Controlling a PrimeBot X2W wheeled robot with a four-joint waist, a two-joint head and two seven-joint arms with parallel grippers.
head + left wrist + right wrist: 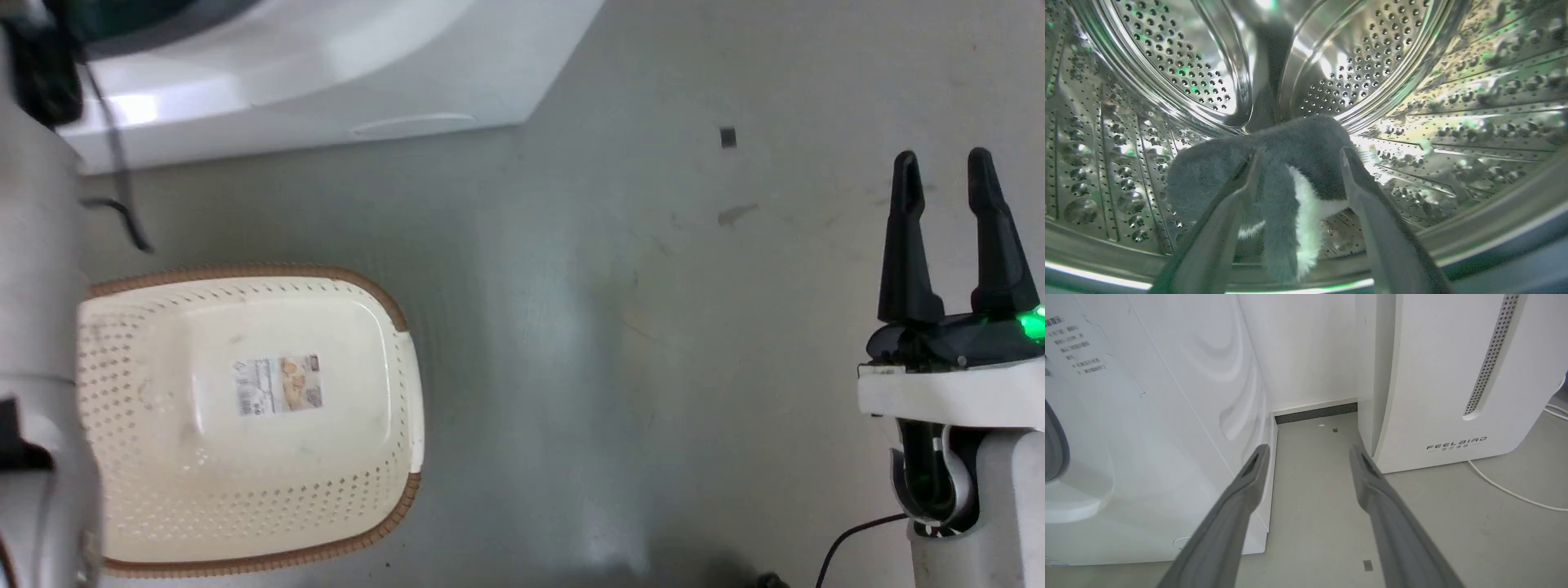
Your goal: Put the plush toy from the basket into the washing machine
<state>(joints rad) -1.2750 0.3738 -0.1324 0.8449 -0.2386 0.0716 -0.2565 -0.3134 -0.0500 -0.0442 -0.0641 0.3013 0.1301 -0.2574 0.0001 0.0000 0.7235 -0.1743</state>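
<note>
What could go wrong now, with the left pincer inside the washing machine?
1. The plush toy lies between the fingers of the open left pincer; pulling back may drag its fur along.
2. Its lower end hangs near the front rim of the washing machine, so it might slide back out.

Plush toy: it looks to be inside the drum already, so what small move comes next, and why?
Probably draw the left pincer straight back out of the washing machine. Its fingers stand apart on either side of the plush toy, which sits inside the steel drum, and the basket holds no toy.
</note>
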